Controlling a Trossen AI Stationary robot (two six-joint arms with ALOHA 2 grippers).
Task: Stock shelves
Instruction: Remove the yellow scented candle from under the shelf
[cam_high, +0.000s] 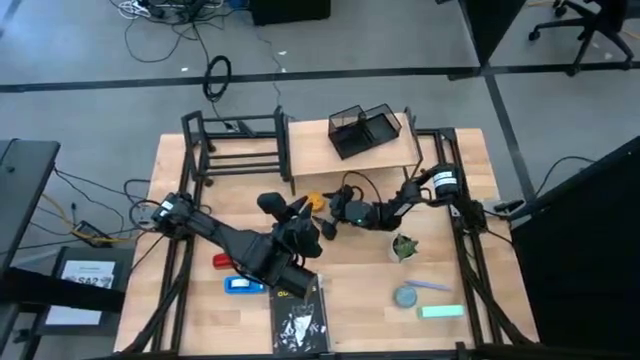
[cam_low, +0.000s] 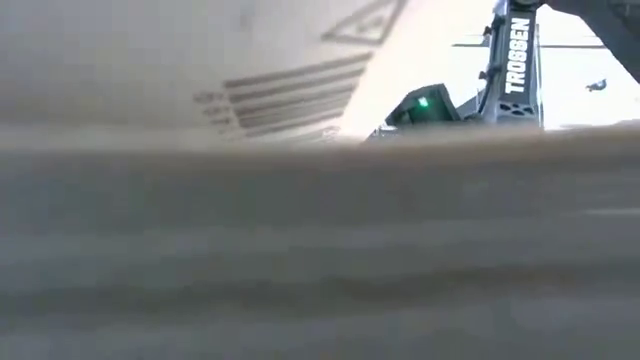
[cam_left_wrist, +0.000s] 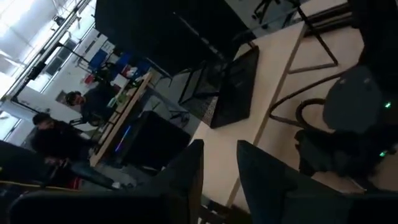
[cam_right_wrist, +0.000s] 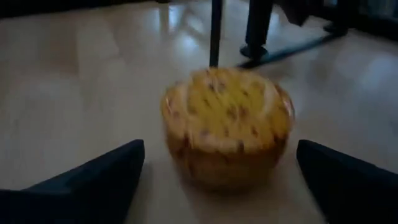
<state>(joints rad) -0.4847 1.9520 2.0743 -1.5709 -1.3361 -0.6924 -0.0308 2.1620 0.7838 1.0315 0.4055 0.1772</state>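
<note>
Right wrist view: fingers spread wide around a round, yellow, brown-speckled muffin on pale wood.

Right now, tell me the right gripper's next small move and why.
Probably ease the right gripper forward and close on the yellow muffin. Its fingers stand open either side of the muffin, which sits upright on the table just ahead and is not yet between them.
</note>
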